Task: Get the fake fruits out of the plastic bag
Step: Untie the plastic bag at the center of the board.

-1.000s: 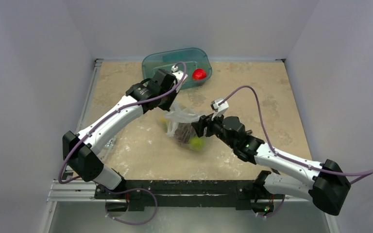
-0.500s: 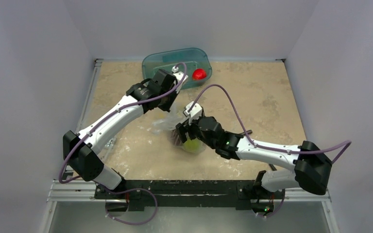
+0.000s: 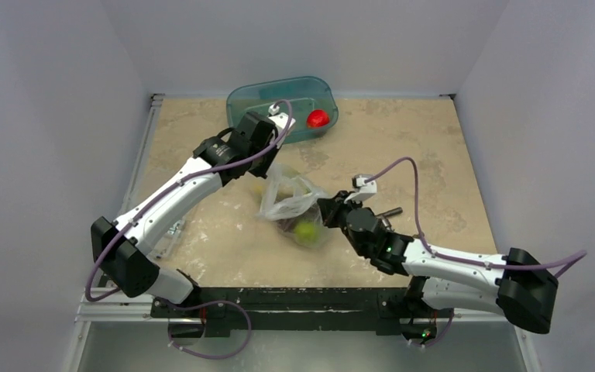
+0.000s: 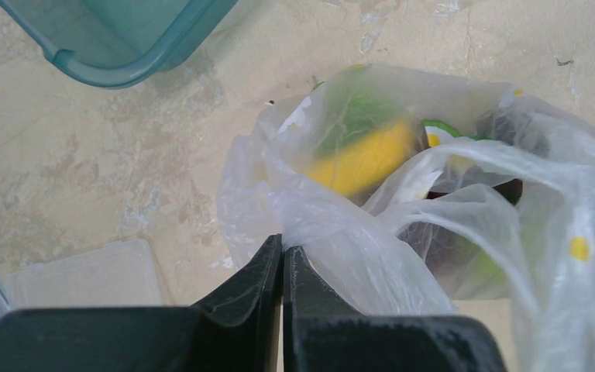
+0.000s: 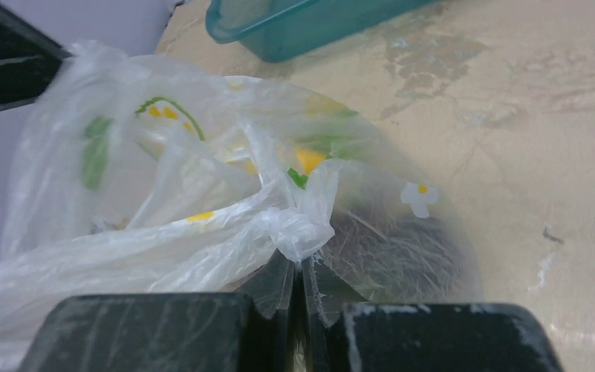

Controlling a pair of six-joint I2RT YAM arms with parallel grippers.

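Since half-second back, right gripper (image 5: 298, 267) withdrew toward near right, jaws now pinched on fold of plastic bag (image 3: 285, 195). We log left gripper (image 4: 283, 260) clamped on far-left edge. Bag strung between both; fake fruits (image 3: 304, 231) inside, nearer right gripper.

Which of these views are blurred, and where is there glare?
Top view: sharp and evenly lit, whitish glare on the bag. Left wrist view: the yellow fruit looks soft behind the plastic. Right wrist view: the bag's left side is blurred, the table clearer.
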